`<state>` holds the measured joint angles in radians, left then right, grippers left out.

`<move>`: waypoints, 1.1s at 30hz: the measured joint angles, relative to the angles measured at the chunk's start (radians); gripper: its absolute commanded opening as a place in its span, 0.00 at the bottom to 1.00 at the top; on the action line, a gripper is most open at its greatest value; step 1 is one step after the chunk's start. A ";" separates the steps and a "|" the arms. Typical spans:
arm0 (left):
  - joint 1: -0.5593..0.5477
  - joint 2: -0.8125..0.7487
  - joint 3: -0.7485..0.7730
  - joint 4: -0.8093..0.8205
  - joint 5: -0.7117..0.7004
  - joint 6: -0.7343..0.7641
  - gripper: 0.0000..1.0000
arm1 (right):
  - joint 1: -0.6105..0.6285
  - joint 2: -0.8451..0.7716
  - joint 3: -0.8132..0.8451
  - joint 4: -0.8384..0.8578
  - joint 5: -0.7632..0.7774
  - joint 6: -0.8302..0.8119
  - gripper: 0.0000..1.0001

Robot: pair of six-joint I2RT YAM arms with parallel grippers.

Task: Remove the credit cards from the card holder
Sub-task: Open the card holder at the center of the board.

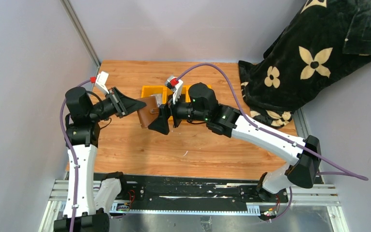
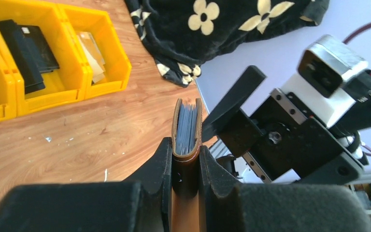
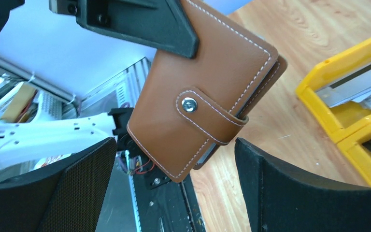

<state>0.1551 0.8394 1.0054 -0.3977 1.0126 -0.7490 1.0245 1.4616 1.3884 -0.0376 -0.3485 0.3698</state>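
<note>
Top view first: the left tool (image 1: 136, 106) is clamped on one end of the brown card holder (image 1: 149, 112) and holds it up off the worktop (image 1: 140, 154), just in front of the yellow bins (image 1: 150, 90). The holder sticks out sideways toward the right tool (image 1: 166, 120), which sits right at its free end with its jaws spread wide and nothing in them.

Left wrist view: here the holder is edge-on, pinched flat between the two fingers, its long axis pointing straight away from the wrist. You can see the credit cards (image 2: 186, 126) as a grey stack of edges inside. There's dark and tan stuff in the bins, but I can't tell what it is.

Right wrist view: the holder runs diagonally, upper right to lower left, with the closure tab (image 3: 207, 116) snapped shut. So I'd say no card is out yet: unsnap first, then pull them all.
</note>
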 measured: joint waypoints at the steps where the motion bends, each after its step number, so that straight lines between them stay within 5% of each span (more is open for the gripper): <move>1: 0.000 0.000 0.007 0.000 0.011 0.003 0.00 | -0.008 0.002 0.000 -0.006 -0.037 0.002 0.95; 9: 0.000 -0.010 0.043 0.027 0.086 0.009 0.00 | -0.039 0.014 0.006 -0.013 -0.226 0.028 0.95; 15: 0.000 -0.028 0.044 0.032 0.112 0.009 0.00 | -0.053 0.027 0.006 0.068 -0.327 0.106 0.86; 25: 0.000 -0.065 0.045 0.055 0.157 -0.002 0.01 | -0.108 0.028 -0.037 0.230 -0.417 0.270 0.36; 29: 0.000 -0.071 0.049 0.057 0.163 0.006 0.33 | -0.111 0.028 -0.045 0.244 -0.430 0.299 0.15; 32: 0.000 -0.080 0.049 0.051 0.156 0.022 0.67 | -0.111 0.027 -0.046 0.255 -0.433 0.309 0.09; 33: 0.000 -0.083 0.049 0.043 0.154 0.022 0.70 | -0.111 0.026 -0.046 0.254 -0.428 0.310 0.08</move>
<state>0.1551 0.7563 1.0542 -0.3542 1.1664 -0.7269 0.9134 1.4876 1.3426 0.2165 -0.7761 0.6796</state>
